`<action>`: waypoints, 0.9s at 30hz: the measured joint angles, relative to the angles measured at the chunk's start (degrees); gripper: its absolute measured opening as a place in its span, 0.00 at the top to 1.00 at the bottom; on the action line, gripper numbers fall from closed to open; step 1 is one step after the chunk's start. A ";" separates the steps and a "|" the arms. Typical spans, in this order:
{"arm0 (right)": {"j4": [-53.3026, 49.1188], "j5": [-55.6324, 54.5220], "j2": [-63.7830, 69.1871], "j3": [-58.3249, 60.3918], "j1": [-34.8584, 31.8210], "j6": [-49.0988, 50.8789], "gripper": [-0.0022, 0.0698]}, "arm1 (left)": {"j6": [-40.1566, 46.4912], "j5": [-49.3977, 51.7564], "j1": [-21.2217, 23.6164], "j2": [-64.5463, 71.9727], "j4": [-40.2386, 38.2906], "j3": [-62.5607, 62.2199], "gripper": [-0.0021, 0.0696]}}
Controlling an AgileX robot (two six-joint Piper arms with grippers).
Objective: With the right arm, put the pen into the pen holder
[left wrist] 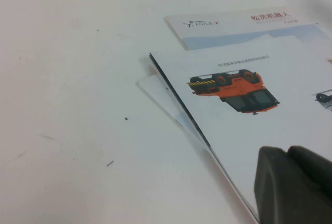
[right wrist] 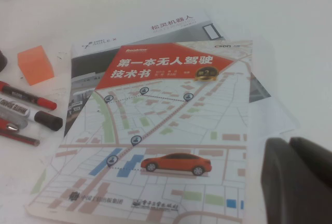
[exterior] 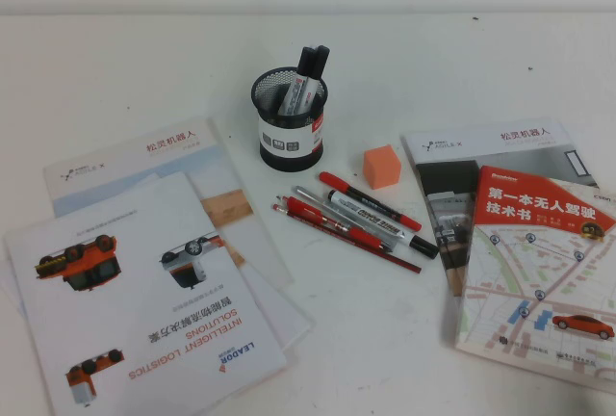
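The thick red pen (exterior: 325, 221) lies flat on the white table among several other pens, just in front of the pen holder (exterior: 292, 127). The holder is a black mesh cup with a white label band, and it stands upright with two markers in it. A thin dark-red pencil (exterior: 385, 254) lies right beside the pen. Neither arm shows in the high view. My right gripper (right wrist: 289, 145) is shut and empty, low by the map booklet (right wrist: 155, 130). My left gripper (left wrist: 288, 155) is shut and empty over the truck booklet (left wrist: 249, 110).
An orange cube (exterior: 381, 167) sits to the right of the holder. A slim black marker with red ends (exterior: 369, 201) and a white marker with a black cap (exterior: 385, 226) lie by the pen. Booklets lie at the left (exterior: 135, 310) and right (exterior: 525, 243).
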 joint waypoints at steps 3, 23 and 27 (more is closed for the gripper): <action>0.00 0.00 0.00 0.00 0.00 0.00 1.00 | 0.00 0.00 0.00 0.00 0.00 0.00 0.97; -1.66 0.00 0.00 0.00 0.00 0.00 1.00 | 0.00 0.00 0.00 0.00 0.00 0.00 0.97; -2.61 0.00 0.00 0.00 0.00 0.00 1.00 | 0.00 0.00 0.00 0.00 0.00 0.00 0.97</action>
